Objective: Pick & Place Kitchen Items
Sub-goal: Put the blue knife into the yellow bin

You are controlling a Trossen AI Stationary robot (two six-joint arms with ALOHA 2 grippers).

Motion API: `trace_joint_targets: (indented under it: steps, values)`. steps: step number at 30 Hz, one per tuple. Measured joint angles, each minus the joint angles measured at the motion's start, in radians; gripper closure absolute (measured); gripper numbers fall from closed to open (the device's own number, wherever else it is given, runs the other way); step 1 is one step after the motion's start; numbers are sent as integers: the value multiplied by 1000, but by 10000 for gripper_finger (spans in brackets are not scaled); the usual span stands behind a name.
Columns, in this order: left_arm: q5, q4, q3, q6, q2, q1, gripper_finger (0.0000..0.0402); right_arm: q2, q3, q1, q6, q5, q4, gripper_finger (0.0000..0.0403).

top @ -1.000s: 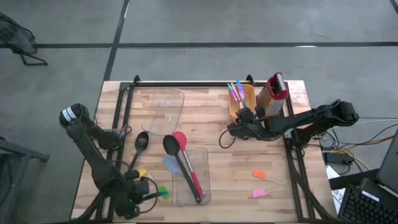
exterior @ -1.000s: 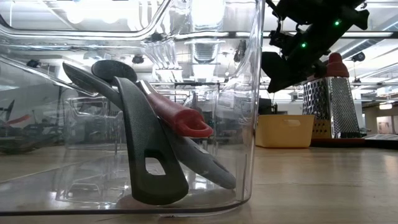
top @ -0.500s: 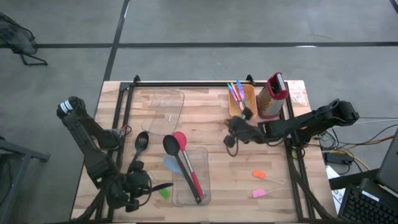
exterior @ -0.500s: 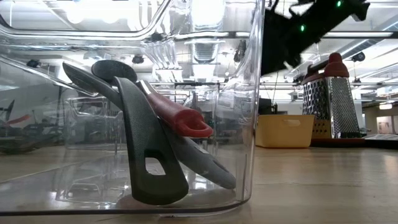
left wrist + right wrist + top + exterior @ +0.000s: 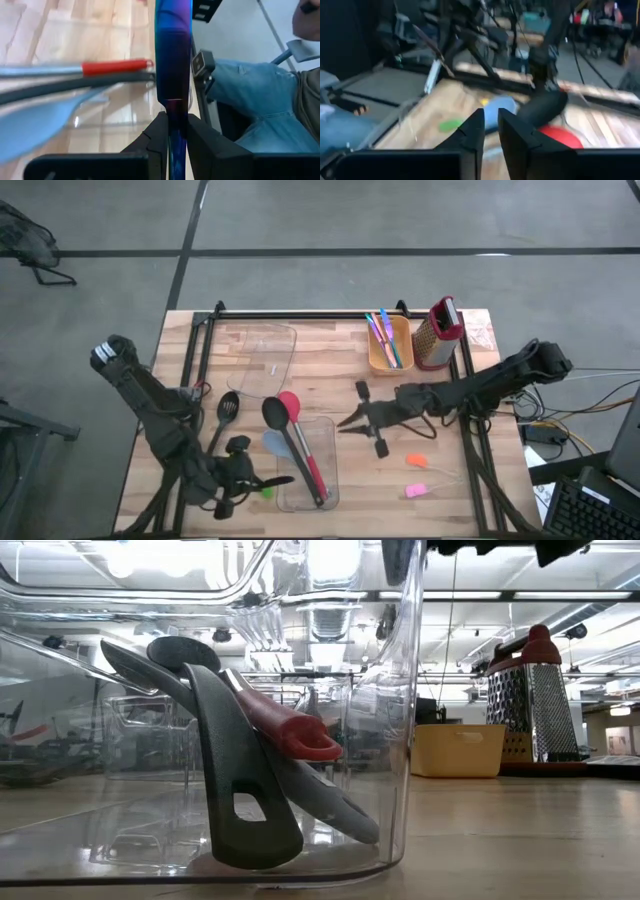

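Jaws on my left gripper (image 5: 248,480) are clamped on a thin blue-purple stick (image 5: 172,60), which in the left wrist view runs straight out between my fingers toward the clear container (image 5: 331,472). A second ago this gripper sat lower, at the table's near-left corner beside the green chunk (image 5: 263,492). It has since swung toward the container wall, so I judge the stick is about to be passed to my right gripper. Inside the container lie the red spoon (image 5: 289,402), the black spoon (image 5: 274,413) and the light-blue spoon (image 5: 272,444), while the black slotted turner (image 5: 227,408) remains on the table just left of it. My right gripper (image 5: 352,423) has left the yellow bin (image 5: 403,340), where more sticks (image 5: 383,335) stand, and now hangs over mid-table. Its jaws are empty. The orange chunk (image 5: 416,461) and the pink chunk (image 5: 416,491) wait to its right. The yellow chunk shows in the right wrist view, perhaps under my left arm, and the low view cuts both arms off at its top edge.
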Motion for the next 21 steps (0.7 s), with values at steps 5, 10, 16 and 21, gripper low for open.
trace_joint_targets:
  steps: [5, 10, 16, 21]
  values:
    - [60, 67, 5, 102, -1, 64, 351, 95, 32, 0, -15, -6, 97, 305]
    - [187, 137, 6, 182, -2, 143, 351, 201, 117, 1, -69, -118, 125, 250]
    - [318, 184, 7, 247, -5, 224, 351, 303, 259, 3, -132, -191, 131, 200]
    - [361, 190, 7, 277, -8, 259, 351, 372, 358, 2, -200, -248, 76, 183]
